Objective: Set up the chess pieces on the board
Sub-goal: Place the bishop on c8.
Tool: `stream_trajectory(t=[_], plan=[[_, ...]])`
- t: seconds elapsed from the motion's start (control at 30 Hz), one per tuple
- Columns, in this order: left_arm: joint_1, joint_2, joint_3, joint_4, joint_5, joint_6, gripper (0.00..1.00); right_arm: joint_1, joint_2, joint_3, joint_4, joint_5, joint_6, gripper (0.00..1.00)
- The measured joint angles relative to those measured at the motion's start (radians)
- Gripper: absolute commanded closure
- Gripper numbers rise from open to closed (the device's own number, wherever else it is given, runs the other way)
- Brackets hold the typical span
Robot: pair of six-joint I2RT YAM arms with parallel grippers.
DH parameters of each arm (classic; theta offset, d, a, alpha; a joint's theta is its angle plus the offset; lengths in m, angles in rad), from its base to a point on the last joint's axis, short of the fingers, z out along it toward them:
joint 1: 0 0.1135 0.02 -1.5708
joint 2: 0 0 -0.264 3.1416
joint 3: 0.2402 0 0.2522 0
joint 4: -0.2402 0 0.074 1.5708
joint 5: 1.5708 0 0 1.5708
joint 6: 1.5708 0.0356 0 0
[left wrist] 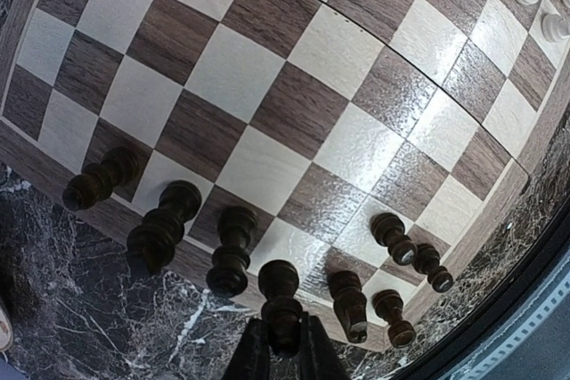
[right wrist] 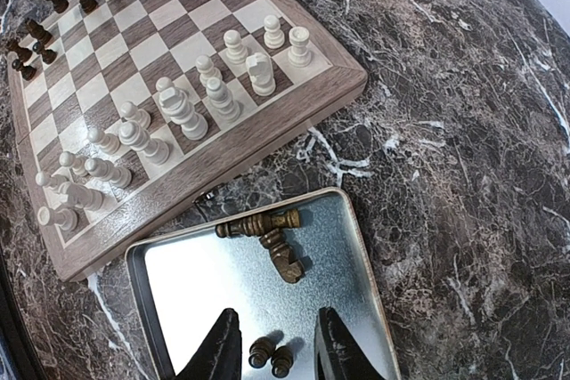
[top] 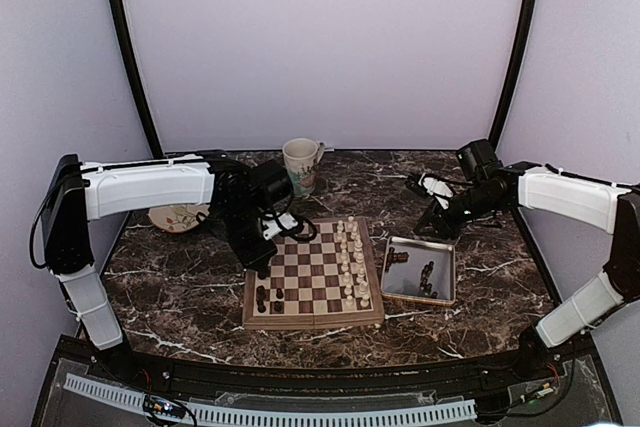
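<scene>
The board (top: 313, 275) lies mid-table. Several dark brown chess pieces (left wrist: 230, 251) stand along its near-left edge rows. My left gripper (left wrist: 282, 344) is shut on one dark piece (left wrist: 280, 295), held upright at the board's edge row between other dark pieces; in the top view the left gripper (top: 264, 269) is over the board's left side. My right gripper (right wrist: 274, 344) is open, well above the metal tray's back edge; the tray holds two small dark pieces (right wrist: 272, 358). Two more dark pieces (right wrist: 267, 224) lie on their sides in the tray.
Cream-white chessmen (top: 350, 262) fill the board's two right columns. A mug (top: 300, 165) stands behind the board, a patterned plate (top: 178, 217) at the left. The tray (top: 420, 269) sits right of the board. The table's dark marble top ends at a black front rail.
</scene>
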Motion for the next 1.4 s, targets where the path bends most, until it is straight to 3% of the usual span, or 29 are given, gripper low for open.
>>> stream_trajectory(t=[0.97,1.4], plan=[[0.01,0.027,-0.034,0.041,0.032,0.001,0.92,0.0,0.025,0.0,-0.001,0.0,-0.011,0.71],[0.01,0.034,-0.034,0.041,0.021,0.0,0.73,0.0,0.031,0.0,-0.001,0.0,-0.011,0.71]])
